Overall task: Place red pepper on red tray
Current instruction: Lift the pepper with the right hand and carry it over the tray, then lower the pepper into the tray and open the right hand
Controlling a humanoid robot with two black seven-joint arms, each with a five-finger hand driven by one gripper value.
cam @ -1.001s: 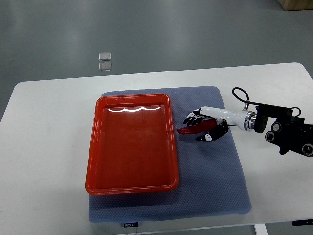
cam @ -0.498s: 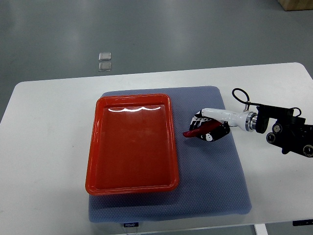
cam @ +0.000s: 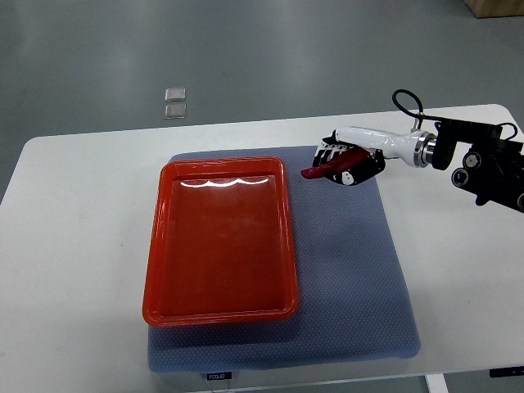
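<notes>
One white table (cam: 74, 246) is filling most of the top view, with grey floor (cam: 246, 49) showing beyond its far edge. Lying on the table is a blue-grey mat (cam: 352, 270), and sitting on the left part of that mat is the red tray (cam: 164, 246), a shallow rectangle with a raised rim and nothing lying inside it. Coming in from the picture's right edge is the right arm (cam: 483, 160), its dark jointed body and a looped black cable giving way to a white forearm that is reaching leftward above the mat's far right corner. At its end the right hand (cam: 348, 160) is curling its black-and-white fingers (cam: 327, 151) around the red pepper (cam: 323, 169), gripping it so that the narrow red tip is poking out to the left, just beside the tray's far right corner but apart from the rim. The pepper is hanging clear of the mat. Two small pale squares (cam: 175, 103) are lying on the floor beyond the table.
</notes>
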